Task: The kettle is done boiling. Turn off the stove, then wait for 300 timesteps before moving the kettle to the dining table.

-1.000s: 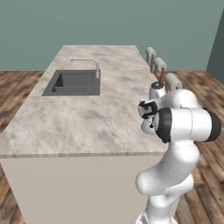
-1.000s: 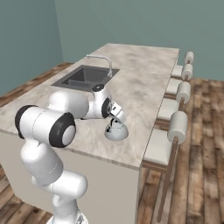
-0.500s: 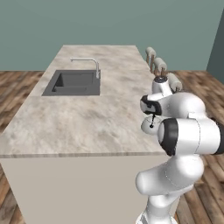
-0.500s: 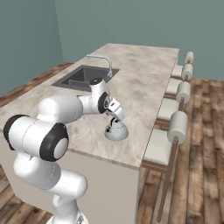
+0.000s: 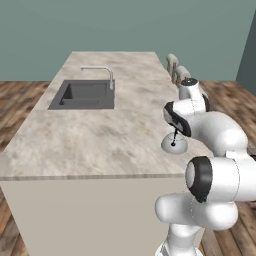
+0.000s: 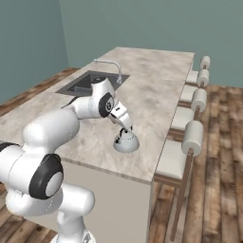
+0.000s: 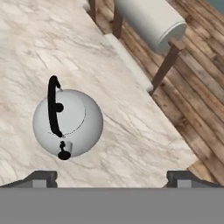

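Observation:
The small silver-grey kettle (image 5: 173, 145) (image 6: 126, 141) (image 7: 68, 122) stands upright on the dining table (image 5: 90, 140) (image 6: 152, 95) (image 7: 43, 43), close to its right edge. Its thin dark handle arches over the top. My gripper (image 6: 125, 123) (image 7: 111, 177) hovers just above and beside the kettle, open, with nothing between its fingers and apart from the handle. In the left base view the hand (image 5: 177, 117) sits directly over the kettle. The stove is out of view.
An inset dark sink (image 5: 82, 95) (image 6: 88, 83) with a chrome tap (image 5: 102, 75) lies at the table's far left. Padded stools (image 6: 193, 137) (image 7: 148, 19) line the right edge, above a wooden floor (image 7: 192, 127).
The hand has risen slightly off the kettle, and the arm's elbow has swung back and round. The kettle has stayed where it stands.

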Motion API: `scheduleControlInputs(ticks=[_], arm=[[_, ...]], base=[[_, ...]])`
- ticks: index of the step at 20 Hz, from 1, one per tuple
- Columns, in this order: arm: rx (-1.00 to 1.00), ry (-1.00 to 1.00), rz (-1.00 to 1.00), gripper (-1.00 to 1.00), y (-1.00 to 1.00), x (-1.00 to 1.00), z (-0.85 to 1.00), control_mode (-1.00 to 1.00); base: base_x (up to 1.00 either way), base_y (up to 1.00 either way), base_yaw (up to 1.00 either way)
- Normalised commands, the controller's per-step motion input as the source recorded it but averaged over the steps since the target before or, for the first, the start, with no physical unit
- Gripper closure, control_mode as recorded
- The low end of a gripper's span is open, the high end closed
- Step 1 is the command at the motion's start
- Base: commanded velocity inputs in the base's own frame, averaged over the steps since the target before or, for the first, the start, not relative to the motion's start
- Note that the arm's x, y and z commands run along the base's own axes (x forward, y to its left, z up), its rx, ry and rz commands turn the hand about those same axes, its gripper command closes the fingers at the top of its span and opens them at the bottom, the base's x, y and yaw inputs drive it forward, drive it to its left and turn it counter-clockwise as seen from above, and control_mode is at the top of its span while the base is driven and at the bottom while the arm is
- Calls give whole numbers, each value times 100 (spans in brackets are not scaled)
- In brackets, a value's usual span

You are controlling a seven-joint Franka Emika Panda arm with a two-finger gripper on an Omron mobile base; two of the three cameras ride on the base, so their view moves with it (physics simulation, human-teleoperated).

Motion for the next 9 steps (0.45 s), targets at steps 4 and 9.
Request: scheduleControlInputs(ticks=[4,9], arm=[[0,3,-6,-100,0,-54,41,-100],[0,2,-5,-100,1,-54,35,-100]], base=[[0,0,0],[0,0,0]])
